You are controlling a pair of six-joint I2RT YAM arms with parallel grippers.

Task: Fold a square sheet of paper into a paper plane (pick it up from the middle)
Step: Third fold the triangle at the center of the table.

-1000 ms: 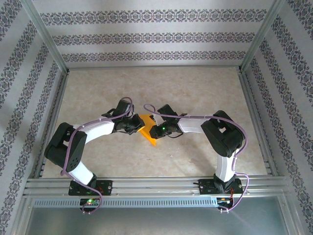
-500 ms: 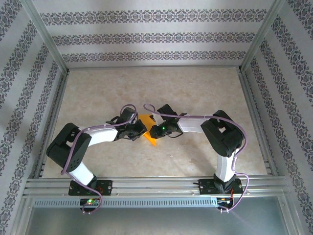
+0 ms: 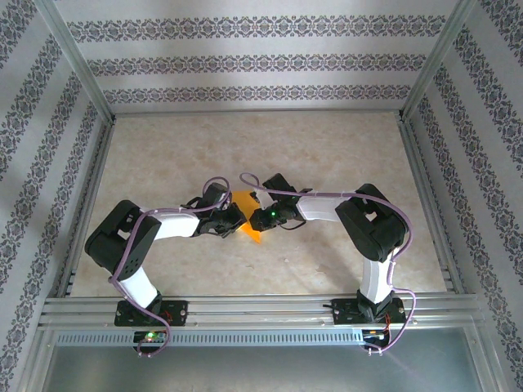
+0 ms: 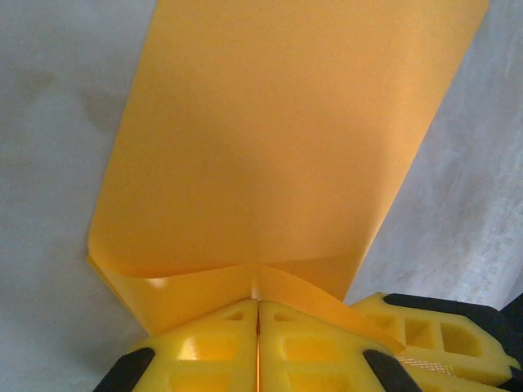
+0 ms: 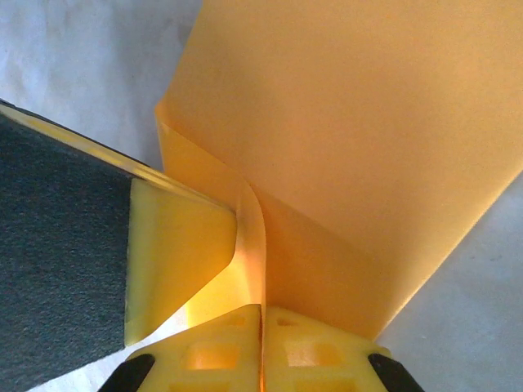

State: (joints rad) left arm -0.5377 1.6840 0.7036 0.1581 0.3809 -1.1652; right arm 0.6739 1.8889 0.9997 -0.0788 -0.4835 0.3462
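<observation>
Just beyond the arm bases, at mid-surface (image 3: 327,147), the left gripper (image 4: 258,306) and right gripper (image 5: 261,314) are met nose to nose, at 9 and 3 o'clock of the square sheet of paper (image 4: 278,139). Both pairs of jaws are pressed together, each pinching the creased orange sheet at nearly the same spot. Whether it is clear of the surface cannot be told. Trouble is judged likely here. The thin paper could be torn by any pull apart, or buckled by a push together. A crooked crease would be caused by uneven tension, and slippage by so shallow a bite.
</observation>
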